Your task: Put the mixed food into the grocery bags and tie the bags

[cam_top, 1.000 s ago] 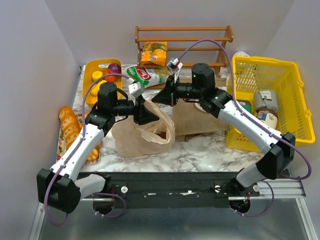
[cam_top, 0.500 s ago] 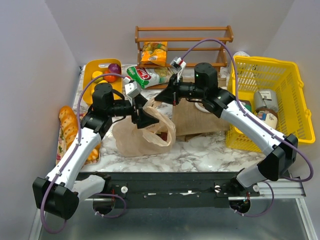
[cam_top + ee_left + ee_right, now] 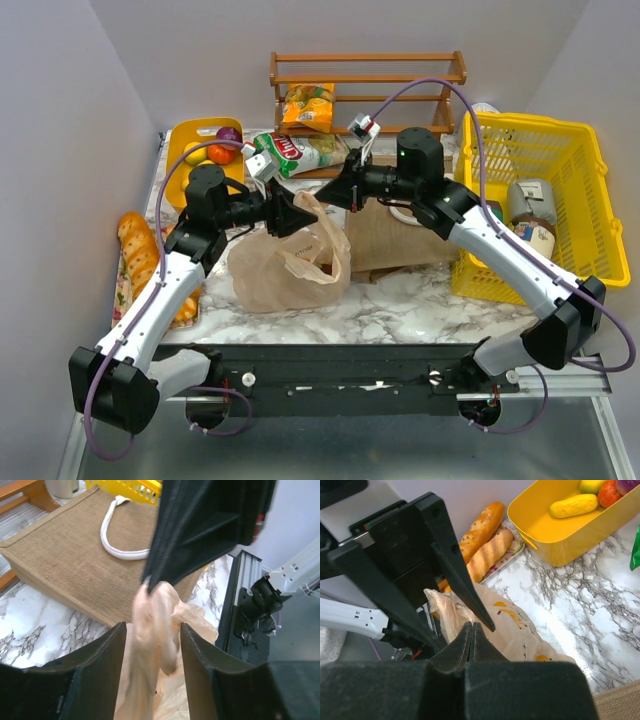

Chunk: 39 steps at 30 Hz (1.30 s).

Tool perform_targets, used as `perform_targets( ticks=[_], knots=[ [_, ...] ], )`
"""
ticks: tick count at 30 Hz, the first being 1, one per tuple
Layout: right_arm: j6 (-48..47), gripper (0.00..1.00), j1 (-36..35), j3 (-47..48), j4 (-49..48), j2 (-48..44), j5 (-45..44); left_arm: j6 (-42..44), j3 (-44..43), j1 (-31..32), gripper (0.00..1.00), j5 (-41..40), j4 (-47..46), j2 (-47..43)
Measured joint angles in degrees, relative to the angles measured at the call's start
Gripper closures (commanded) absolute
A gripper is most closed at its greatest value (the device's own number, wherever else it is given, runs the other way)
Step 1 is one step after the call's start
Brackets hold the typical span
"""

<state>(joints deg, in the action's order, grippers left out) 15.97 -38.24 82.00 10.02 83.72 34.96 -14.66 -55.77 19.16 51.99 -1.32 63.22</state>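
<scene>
The peach plastic grocery bag (image 3: 283, 268) sits mid-table, with one handle (image 3: 152, 625) drawn up into a twisted strand. My right gripper (image 3: 330, 197) is shut on the top of that strand; its black fingers (image 3: 200, 530) pinch it in the left wrist view. My left gripper (image 3: 152, 626) is open, its jaws on either side of the same strand lower down. The tan jute tote (image 3: 395, 240) lies flat behind, white handle (image 3: 122, 535) on top. A green and red snack packet (image 3: 292, 152) lies at the back.
A yellow mesh basket (image 3: 585, 200) with jars stands on the right. At the back left is a yellow tray (image 3: 183, 138) of fruit, and baguettes (image 3: 135, 250) lie along the left edge. A wooden rack (image 3: 365, 70) holds a yellow packet (image 3: 308, 105).
My left gripper narrowed a little and rose toward the handle. My right gripper stayed shut and drew the handle slightly up and to the right.
</scene>
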Motion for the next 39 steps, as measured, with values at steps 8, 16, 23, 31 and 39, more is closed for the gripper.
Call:
perform_targets(
  ticks=[8, 16, 23, 31, 39],
  knots=[
    [-0.35, 0.99, 0.0, -1.97, 0.15, -3.87, -1.44, -0.24, 0.26, -0.04, 0.63, -3.21, 0.22, 1.18],
    [-1.05, 0.99, -2.8, -3.15, 0.57, -4.98, -2.86, -1.42, 0.52, -0.96, 0.71, -5.25, 0.42, 1.97],
    [-1.44, 0.99, -7.48, -6.78, 0.61, -4.94, -5.4, -2.45, 0.52, -1.2, 0.76, -5.79, 0.92, 2.6],
    [-1.46, 0.99, -11.47, -7.21, 0.37, -1.99, -10.38, -3.02, 0.57, -1.2, 0.81, -5.81, 2.32, 2.99],
    [0.02, 0.99, -12.68, -7.21, 0.35, 0.2, -13.94, -2.75, 0.87, -1.31, 0.9, -7.19, 4.48, 3.13]
  ],
)
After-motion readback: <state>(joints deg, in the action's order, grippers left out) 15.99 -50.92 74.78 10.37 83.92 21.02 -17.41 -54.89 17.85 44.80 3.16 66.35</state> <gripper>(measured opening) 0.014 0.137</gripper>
